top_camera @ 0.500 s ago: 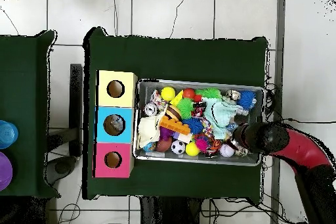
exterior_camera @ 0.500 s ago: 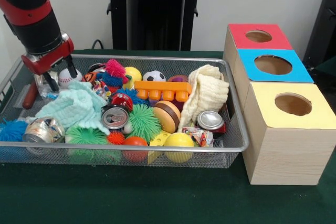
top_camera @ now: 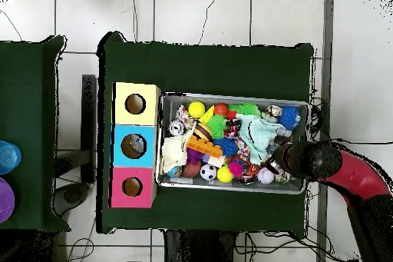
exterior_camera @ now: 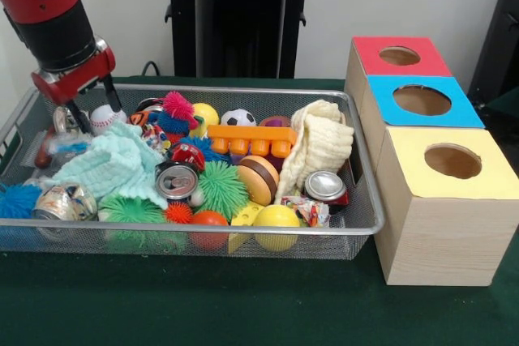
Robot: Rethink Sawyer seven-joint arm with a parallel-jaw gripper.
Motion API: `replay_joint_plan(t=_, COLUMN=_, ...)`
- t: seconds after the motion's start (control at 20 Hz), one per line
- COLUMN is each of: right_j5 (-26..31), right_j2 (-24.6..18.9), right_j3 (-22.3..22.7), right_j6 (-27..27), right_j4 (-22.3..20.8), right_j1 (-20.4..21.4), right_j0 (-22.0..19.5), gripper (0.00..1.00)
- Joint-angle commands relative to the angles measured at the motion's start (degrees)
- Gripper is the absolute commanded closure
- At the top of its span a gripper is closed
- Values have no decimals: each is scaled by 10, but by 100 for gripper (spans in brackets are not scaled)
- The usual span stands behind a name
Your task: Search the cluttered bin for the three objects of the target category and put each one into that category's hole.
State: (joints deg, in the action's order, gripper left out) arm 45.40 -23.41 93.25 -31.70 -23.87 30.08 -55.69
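The gripper [exterior_camera: 91,107] hangs with its two fingers spread apart and nothing between them. Just below it, in the wire-mesh bin [exterior_camera: 369,200], lies a crinkly clear packet [exterior_camera: 66,145] with blue print. To grab it well, go straight down and pinch only the packet, not the mint cloth [exterior_camera: 113,166] beside it.

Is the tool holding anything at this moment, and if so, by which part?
Nothing is held. The tool hangs open above the bin's end, fingers apart, with nothing between them.
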Motion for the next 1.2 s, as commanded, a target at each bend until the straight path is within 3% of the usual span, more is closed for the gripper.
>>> replay_joint_plan(t=0.05, right_j5=-29, right_j2=-47, right_j3=58, right_j6=-82, right_j4=42, right_j1=22, right_j0=6, gripper=0)
replay_joint_plan(t=0.5, right_j5=-76, right_j2=-91, right_j3=121, right_j6=-73, right_j4=80, right_j1=21, right_j0=-6, gripper=0)
replay_joint_plan(t=0.65, right_j5=-84, right_j2=-75, right_j3=120, right_j6=-86, right_j4=70, right_j1=30, right_j0=8, gripper=0)
replay_joint_plan(t=0.8, right_j5=-61, right_j2=-14, right_j3=72, right_j6=-90, right_j4=16, right_j1=37, right_j0=57, gripper=0)
replay_joint_plan(t=0.95, right_j5=-30, right_j2=20, right_j3=33, right_j6=-72, right_j4=-19, right_j1=36, right_j0=80, gripper=0)
replay_joint_plan(t=1.2, right_j5=37, right_j2=38, right_j3=-15, right_j6=-18, right_j4=-47, right_j1=47, right_j0=87, gripper=0)
